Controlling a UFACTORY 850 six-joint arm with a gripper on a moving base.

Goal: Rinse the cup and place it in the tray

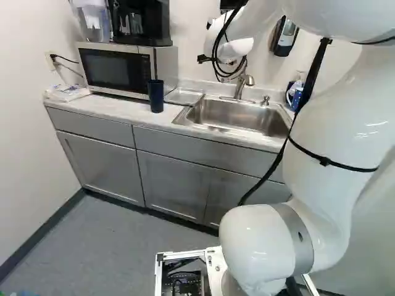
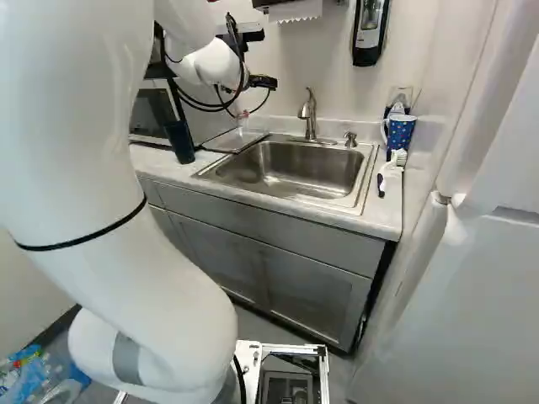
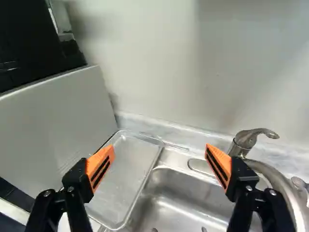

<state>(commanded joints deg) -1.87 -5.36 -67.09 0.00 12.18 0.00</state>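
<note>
My gripper (image 2: 263, 82), mostly hidden behind the wrist in the right base view, is raised over the back of the counter near the tray and sink. In the wrist view the gripper (image 3: 159, 162) stands wide open, its orange pads far apart and nothing held. Beyond and below the fingers lies the clear, shallow tray (image 3: 131, 166), left of the sink (image 1: 237, 116) in the left base view. A dark blue cup (image 1: 155, 96) stands upright on the counter before the microwave, beside the tray. The faucet (image 3: 263, 166) is near one finger in the wrist view.
The microwave (image 1: 117, 69) carries a black appliance (image 1: 141, 21). Right of the sink are a dotted blue mug (image 2: 400, 132) and a white brush (image 2: 392, 166). A soap dispenser (image 2: 370, 29) hangs on the wall; a white fridge-like surface (image 2: 455, 295) bounds the right side.
</note>
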